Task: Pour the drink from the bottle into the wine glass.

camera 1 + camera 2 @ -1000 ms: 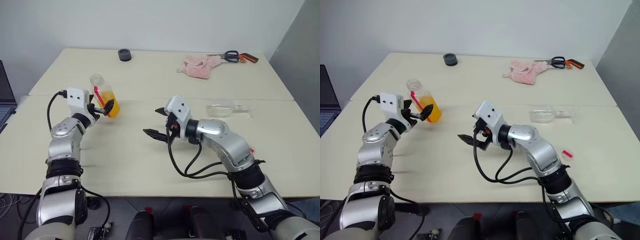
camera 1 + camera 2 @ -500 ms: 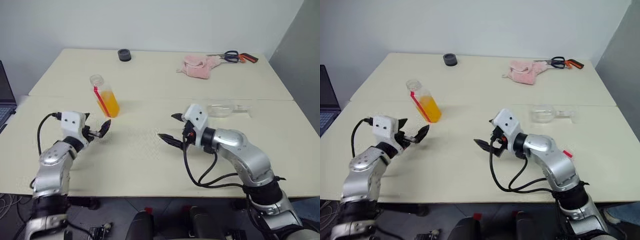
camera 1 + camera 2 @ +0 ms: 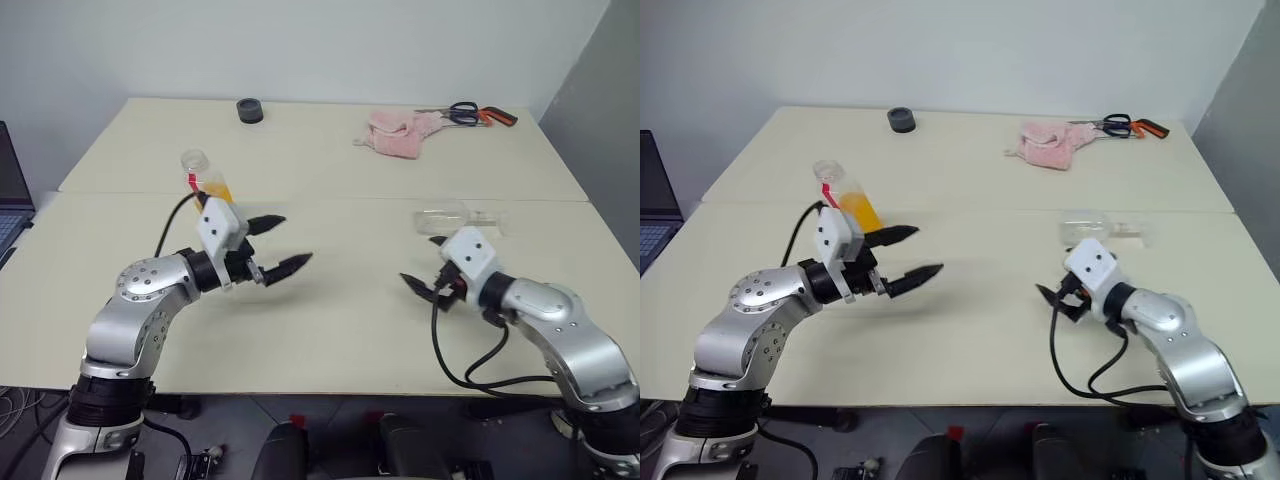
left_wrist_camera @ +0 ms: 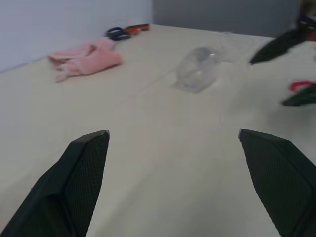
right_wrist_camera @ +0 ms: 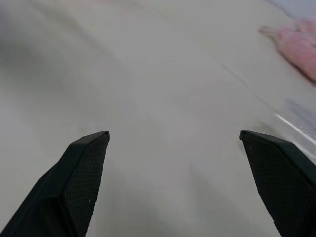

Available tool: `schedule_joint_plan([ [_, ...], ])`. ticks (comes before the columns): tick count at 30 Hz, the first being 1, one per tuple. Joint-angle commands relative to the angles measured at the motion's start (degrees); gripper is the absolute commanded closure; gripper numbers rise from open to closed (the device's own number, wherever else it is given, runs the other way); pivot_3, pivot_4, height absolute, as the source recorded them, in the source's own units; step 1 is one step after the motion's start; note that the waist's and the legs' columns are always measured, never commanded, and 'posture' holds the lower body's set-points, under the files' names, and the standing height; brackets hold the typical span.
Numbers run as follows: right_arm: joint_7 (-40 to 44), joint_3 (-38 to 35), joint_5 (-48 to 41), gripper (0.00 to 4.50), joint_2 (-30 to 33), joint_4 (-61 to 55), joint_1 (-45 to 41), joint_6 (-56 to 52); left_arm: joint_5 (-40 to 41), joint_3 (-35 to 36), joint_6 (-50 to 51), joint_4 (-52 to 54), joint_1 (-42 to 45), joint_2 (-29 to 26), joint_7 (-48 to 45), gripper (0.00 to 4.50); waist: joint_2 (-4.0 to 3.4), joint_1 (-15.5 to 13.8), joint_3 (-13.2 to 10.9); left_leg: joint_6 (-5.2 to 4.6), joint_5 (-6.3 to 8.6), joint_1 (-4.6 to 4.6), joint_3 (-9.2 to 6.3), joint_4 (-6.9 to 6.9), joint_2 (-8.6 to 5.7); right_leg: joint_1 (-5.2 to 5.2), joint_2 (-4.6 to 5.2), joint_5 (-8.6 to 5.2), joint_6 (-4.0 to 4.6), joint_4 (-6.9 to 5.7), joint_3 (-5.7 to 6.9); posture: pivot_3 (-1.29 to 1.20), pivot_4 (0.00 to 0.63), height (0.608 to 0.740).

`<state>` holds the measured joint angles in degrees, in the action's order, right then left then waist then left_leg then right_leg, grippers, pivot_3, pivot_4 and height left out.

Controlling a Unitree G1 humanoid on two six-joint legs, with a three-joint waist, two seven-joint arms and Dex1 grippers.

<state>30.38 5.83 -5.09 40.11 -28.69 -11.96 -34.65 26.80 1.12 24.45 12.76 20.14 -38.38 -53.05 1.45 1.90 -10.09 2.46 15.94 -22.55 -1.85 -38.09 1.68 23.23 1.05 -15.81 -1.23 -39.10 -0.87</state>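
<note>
The bottle point(image 3: 203, 175) stands upright at the table's left, uncapped, with the orange drink point(image 3: 862, 210) in its lower part; my left wrist hides part of it. My left gripper point(image 3: 285, 242) is open and empty, in front of and to the right of the bottle, pointing toward the table's middle. The wine glass point(image 3: 453, 215) lies on its side at the right and looks empty; it also appears ahead in the left wrist view as the wine glass point(image 4: 197, 74). My right gripper point(image 3: 422, 265) is open and empty, just in front of the glass and pointing left.
A pink cloth point(image 3: 395, 133) and scissors point(image 3: 476, 113) lie at the back right. A dark roll of tape sits at the back, left of centre. A laptop point(image 3: 10, 195) pokes in at the left edge. Bare table point(image 3: 340, 300) lies between the two grippers.
My left gripper has swung right, away from the bottle's side toward the table's middle. My right gripper has moved right, to just in front of the glass. Both stayed open.
</note>
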Motion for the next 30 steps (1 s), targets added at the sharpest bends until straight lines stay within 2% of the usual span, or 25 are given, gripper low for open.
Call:
schedule_joint_plan([
  [1, -4.9, 2.1, 12.2, 0.0, 4.3, 3.0, 0.6, 10.6, -1.2, -1.9, -2.6, -0.2, 2.3, -2.0, -4.8, 0.02, 0.0, 0.0, 0.0, 0.0, 0.0, 0.0, 0.03, 0.0, 0.0, 0.01, 0.0, 0.0, 0.0, 0.0, -0.01, 0.0, 0.15, 0.74],
  [4, -10.1, 6.8, 25.0, 0.0, 7.8, 9.7, -1.0, 16.1, -0.9, -2.8, -2.8, -2.1, 4.0, -2.1, -7.5, 0.02, 0.0, -0.1, 0.0, 0.0, 0.0, 0.01, 0.16, 0.0, -0.01, 0.02, 0.02, 0.0, -0.01, 0.03, -0.06, 0.0, 0.15, 0.74],
  [12, -23.3, 14.0, 43.8, 0.0, 5.0, 34.5, -12.3, 25.1, 0.1, -4.4, -3.0, -4.0, 6.5, -2.0, -14.5, 0.02, 0.0, -0.1, 0.0, 0.01, -0.01, -0.01, 0.3, -0.01, 0.0, 0.07, 0.02, 0.0, 0.0, 0.03, -0.15, 0.0, 0.15, 0.74],
  [20, -30.1, 16.8, 50.3, 0.0, 1.2, 52.1, -20.4, 30.0, -0.1, -3.9, -3.6, -4.6, 6.8, -1.8, -16.0, 0.02, 0.0, 0.0, 0.0, 0.02, -0.01, -0.07, 0.36, 0.0, -0.01, 0.09, 0.08, 0.01, 0.0, 0.09, -0.18, 0.0, 0.15, 0.74],
  [30, -36.6, 18.6, 52.1, 0.0, -2.4, 69.9, -28.7, 35.0, -0.6, -3.5, -4.9, -5.7, 6.5, -1.7, -15.8, 0.02, 0.0, 0.1, 0.0, 0.02, -0.01, -0.03, 0.37, -0.01, -0.01, 0.09, 0.08, 0.01, 0.01, 0.04, -0.21, 0.0, 0.15, 0.74],
])
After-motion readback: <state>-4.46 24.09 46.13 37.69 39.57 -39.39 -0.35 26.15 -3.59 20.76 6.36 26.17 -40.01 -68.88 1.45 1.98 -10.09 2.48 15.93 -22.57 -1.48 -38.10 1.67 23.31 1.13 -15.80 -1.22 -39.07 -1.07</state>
